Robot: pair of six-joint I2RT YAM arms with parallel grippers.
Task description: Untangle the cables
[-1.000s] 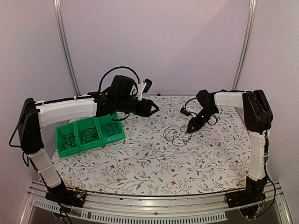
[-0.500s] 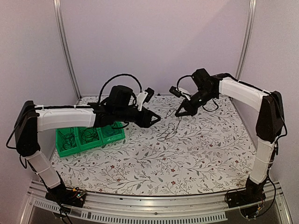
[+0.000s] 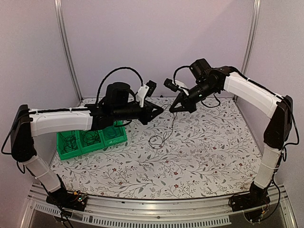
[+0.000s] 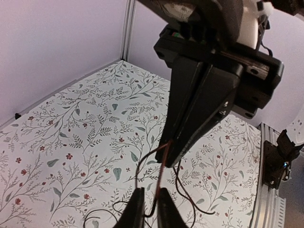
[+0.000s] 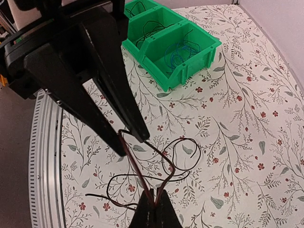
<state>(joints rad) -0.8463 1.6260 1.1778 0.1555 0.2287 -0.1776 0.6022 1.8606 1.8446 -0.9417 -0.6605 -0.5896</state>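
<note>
Just changed: the right fingers have lifted off the bench to meet the left fingers in mid-air.
Cables: a thin dark strand runs taut between the two sets of fingers. The rest hangs down in loops, and the lowest loops lie on the bench.
Right fingers: we see them pressed together on the strand.
Left fingers: nearly together with a narrow gap. The strand sits in that gap, and by the look of it is not yet clamped.
What it means: we judge the tangle is now raised to be handed over to the left fingers.
Green bin: three compartments, well apart from the hanging tangle.
Bin contents: a blue cable in the right-hand compartment and black wire bundles in the other two.
</note>
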